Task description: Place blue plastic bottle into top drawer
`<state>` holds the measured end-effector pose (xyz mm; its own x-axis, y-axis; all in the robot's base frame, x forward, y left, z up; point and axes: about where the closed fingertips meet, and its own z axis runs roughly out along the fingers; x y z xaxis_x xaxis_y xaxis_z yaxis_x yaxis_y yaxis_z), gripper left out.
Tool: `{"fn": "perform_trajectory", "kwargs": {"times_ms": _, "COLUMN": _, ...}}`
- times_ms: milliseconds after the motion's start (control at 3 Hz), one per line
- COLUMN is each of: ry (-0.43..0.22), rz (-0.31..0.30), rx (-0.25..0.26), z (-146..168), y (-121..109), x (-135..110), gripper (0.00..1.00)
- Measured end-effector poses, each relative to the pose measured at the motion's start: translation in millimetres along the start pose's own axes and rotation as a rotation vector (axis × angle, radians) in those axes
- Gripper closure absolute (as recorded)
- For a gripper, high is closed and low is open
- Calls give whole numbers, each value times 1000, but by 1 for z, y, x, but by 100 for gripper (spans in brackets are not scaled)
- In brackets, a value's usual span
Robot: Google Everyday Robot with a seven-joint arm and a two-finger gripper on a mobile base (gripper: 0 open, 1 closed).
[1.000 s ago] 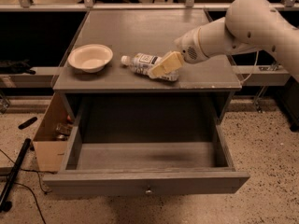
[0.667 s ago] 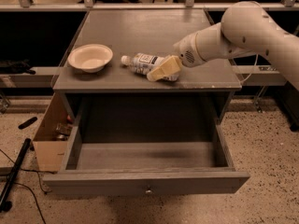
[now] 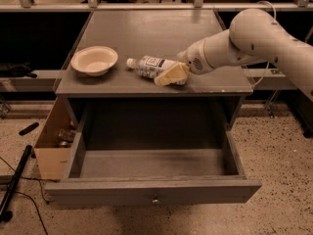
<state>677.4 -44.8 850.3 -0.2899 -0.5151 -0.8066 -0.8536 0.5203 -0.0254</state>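
The blue plastic bottle [image 3: 150, 65] lies on our desk [image 3: 146, 28], the tool [image 3: 171, 75] at its base; we cannot tell its grip. Below it, the top drawer [image 3: 146, 191] is open.

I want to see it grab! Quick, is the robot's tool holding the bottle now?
The tool is at the bottom end of the blue plastic bottle, low over the table; whether it is open, closed or holding cannot be told.

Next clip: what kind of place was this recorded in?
Probably a lab or workshop test area, not a home: speckled hard floor, a black pole lying on it, an open cardboard box beside the grey cabinet. The gripper is at the blue plastic bottle on the cabinet top.
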Motion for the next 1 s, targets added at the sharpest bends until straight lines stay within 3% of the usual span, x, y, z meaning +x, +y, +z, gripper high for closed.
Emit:
{"fn": "perform_trajectory", "kwargs": {"times_ms": 333, "ry": 0, "rz": 0, "rx": 0, "z": 0, "y": 0, "x": 0, "gripper": 50}}
{"fn": "perform_trajectory", "kwargs": {"times_ms": 1000, "ry": 0, "rz": 0, "rx": 0, "z": 0, "y": 0, "x": 0, "gripper": 96}}
